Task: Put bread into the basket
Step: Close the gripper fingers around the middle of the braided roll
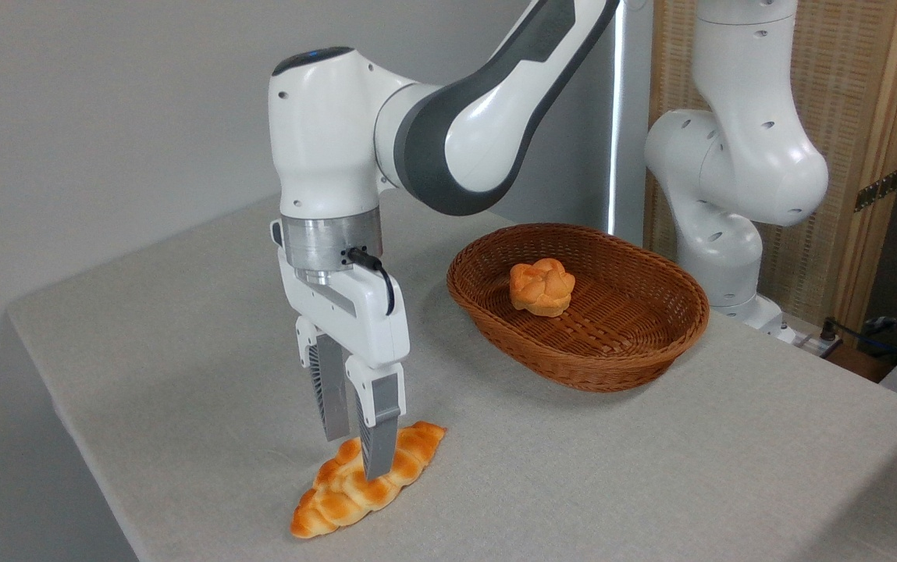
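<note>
Bright, even light; soft shadows, sharp focus throughout.

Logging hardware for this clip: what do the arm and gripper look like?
The glossy white arm has dark grey joint panels and a brushed silver wrist ring. A black cable loops from that ring onto the white gripper. Its two long grey fingers look ribbed, set in white mounts.

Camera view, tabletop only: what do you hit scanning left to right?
Braided loaf with the gripper down over its middle, jaws straddling it → wicker basket with a small round bun sitting inside it → robot base at the back right.
</note>
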`<action>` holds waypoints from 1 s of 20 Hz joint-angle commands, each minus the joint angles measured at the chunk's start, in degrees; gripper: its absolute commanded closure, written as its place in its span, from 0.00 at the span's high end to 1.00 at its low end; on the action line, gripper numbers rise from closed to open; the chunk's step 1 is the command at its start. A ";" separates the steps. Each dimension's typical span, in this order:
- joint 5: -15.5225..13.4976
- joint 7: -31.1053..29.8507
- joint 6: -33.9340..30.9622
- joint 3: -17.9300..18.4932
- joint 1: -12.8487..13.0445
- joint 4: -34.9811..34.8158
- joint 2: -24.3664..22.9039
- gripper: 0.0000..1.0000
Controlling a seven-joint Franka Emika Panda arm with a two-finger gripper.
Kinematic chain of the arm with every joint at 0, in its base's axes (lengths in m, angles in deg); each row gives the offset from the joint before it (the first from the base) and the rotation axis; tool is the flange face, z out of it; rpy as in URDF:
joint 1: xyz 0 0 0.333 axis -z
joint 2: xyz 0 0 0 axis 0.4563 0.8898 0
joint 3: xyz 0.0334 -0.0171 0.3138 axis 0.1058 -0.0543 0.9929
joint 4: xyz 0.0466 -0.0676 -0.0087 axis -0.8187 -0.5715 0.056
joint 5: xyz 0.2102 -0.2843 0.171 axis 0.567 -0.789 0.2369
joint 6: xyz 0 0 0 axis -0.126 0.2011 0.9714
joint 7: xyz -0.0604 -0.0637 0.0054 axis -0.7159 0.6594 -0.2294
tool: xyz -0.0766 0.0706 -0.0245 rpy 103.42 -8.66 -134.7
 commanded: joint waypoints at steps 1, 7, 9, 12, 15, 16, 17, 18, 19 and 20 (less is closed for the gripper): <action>1.09 0.68 2.87 0.24 -0.04 -1.46 0.30 1.00; 4.94 0.68 4.99 0.24 -0.22 -2.61 0.48 1.00; 5.13 0.68 4.99 0.24 -0.22 -2.87 0.74 1.00; 5.31 0.68 4.99 0.24 -0.22 -3.22 0.83 1.00; 5.22 0.95 5.42 0.15 -0.13 -4.71 0.83 1.00; 5.22 0.95 5.51 0.15 -0.04 -4.89 0.83 1.00; 5.22 0.95 5.52 0.15 -0.04 -4.89 0.83 1.00; 5.22 0.95 5.60 0.15 -0.04 -4.89 0.83 1.00; 5.22 0.95 5.60 0.15 -0.04 -4.89 0.83 0.88; 5.22 0.95 5.60 0.15 0.13 -4.98 0.83 0.74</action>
